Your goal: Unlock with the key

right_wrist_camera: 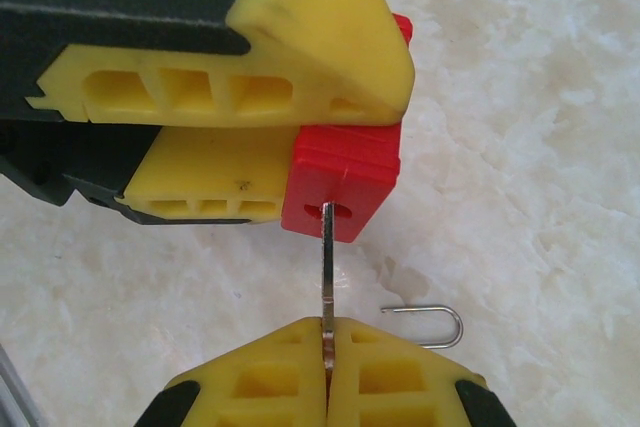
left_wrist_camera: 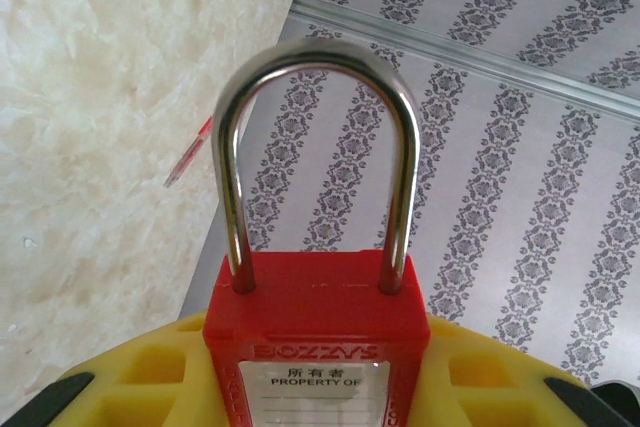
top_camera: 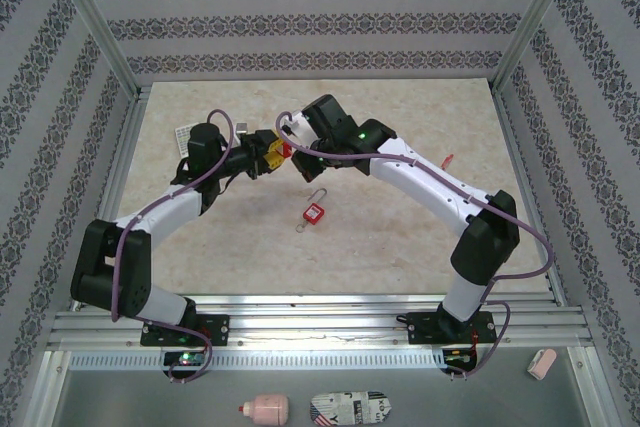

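The right gripper [right_wrist_camera: 327, 335] is pressed together on the key [right_wrist_camera: 326, 267], pinching its lower end so the thin blade stands straight out from between the fingertips. The blade runs directly away from this gripper toward the red padlock [right_wrist_camera: 345, 172], and its tip meets the keyhole in the padlock's bottom face, at the slot's middle. How deep it sits cannot be told.

The left gripper [top_camera: 265, 154] clamps the padlock body between its yellow fingers, above the desk [top_camera: 400, 247], with the bottom face turned toward the right arm. In the left wrist view the steel shackle [left_wrist_camera: 320, 147] points away from that gripper, both legs seated in the red body, so the lock looks unopened.

Key and padlock lie on one line. The coming move is probably a twist about the key's long axis by the right arm, while the left arm holds the body against turning. A second red padlock [top_camera: 314, 211] lies on the desk, near and below the two grippers.
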Action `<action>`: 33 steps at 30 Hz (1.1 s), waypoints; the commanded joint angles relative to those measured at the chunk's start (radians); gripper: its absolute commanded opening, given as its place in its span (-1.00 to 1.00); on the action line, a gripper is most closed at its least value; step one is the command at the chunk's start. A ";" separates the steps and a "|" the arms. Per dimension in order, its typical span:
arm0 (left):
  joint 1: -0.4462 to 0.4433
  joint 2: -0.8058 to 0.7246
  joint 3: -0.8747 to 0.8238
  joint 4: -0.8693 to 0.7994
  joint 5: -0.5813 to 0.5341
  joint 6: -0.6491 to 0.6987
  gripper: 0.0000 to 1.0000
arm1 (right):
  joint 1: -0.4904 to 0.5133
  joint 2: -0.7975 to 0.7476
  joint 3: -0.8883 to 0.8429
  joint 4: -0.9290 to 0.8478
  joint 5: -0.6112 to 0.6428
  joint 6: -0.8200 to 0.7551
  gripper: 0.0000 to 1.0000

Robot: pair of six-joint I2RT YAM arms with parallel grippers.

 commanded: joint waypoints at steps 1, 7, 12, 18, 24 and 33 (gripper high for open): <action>0.034 -0.041 0.024 -0.023 -0.003 0.062 -1.00 | 0.004 -0.039 -0.025 -0.037 -0.030 0.020 -1.00; 0.045 -0.045 0.014 -0.021 -0.011 0.074 -1.00 | 0.004 -0.044 -0.032 -0.035 -0.052 0.037 -1.00; 0.056 -0.055 0.012 -0.035 -0.018 0.083 -1.00 | 0.002 -0.052 -0.043 -0.022 -0.061 0.048 -1.00; 0.054 -0.069 0.016 -0.064 -0.014 0.096 -1.00 | 0.000 -0.041 -0.030 -0.001 -0.079 0.060 -1.00; 0.053 -0.075 0.003 -0.054 -0.018 0.090 -1.00 | -0.001 -0.024 -0.016 0.020 -0.098 0.075 -1.00; 0.052 -0.078 -0.006 -0.061 -0.015 0.098 -1.00 | -0.004 -0.008 0.004 0.018 -0.108 0.077 -1.00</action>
